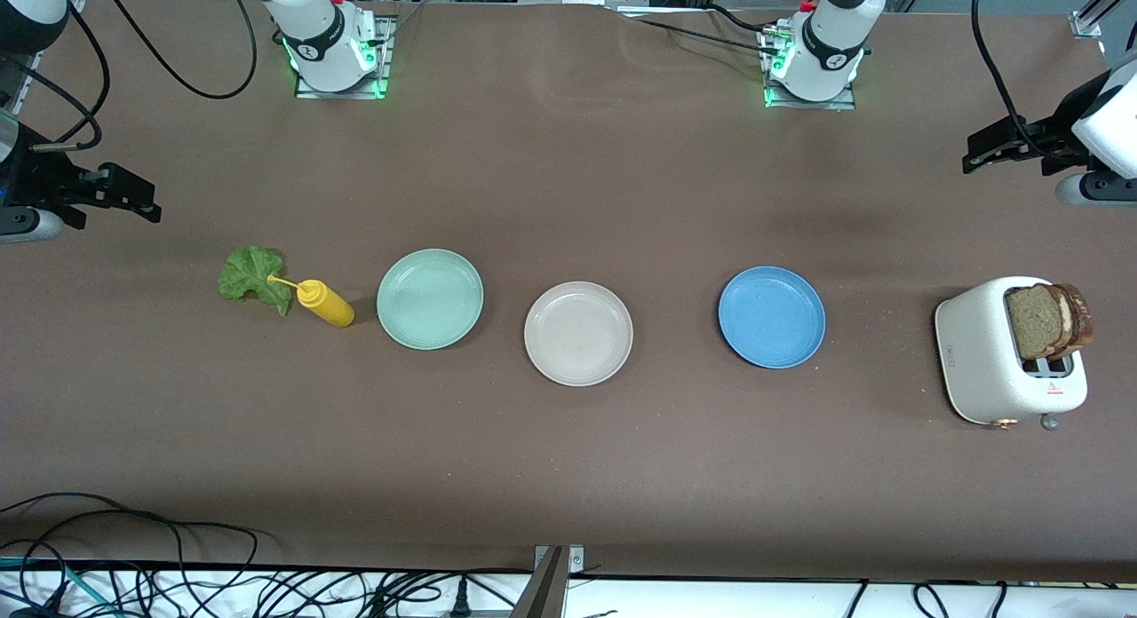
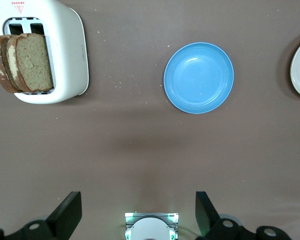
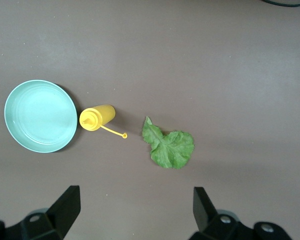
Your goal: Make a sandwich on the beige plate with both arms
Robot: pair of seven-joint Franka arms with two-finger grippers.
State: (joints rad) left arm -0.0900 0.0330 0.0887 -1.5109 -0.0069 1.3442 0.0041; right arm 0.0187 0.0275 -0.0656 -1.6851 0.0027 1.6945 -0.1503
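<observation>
Two bread slices (image 1: 1048, 320) are standing in the white toaster (image 1: 986, 360) at the left arm's end of the table, nothing on the beige plate (image 1: 578, 333) yet. That plate is bare, sitting mid-table between the mint-green plate (image 1: 430, 298) and the blue plate (image 1: 771, 317). Lettuce leaf (image 1: 253, 276) lies flat on the table at the right arm's end, with the yellow squeeze bottle (image 1: 325, 304) just beside it, its cap tether stopping short of the leaf's edge.

Left gripper (image 1: 1008, 143) hangs over bare table toward the toaster's end, fingers spread wide, holding nothing. Right gripper (image 1: 124, 196) hangs over bare table near the leaf, also spread wide and empty.

Risks as I see them:
- Slices sit packed together in the slots; a pinch could catch both or tip the toaster.
- Leaf is thin and flat, so fingers may scrape the table and miss, or knock the bottle over.
- Three similar plates in a row; easy to drop onto the wrong one.
</observation>
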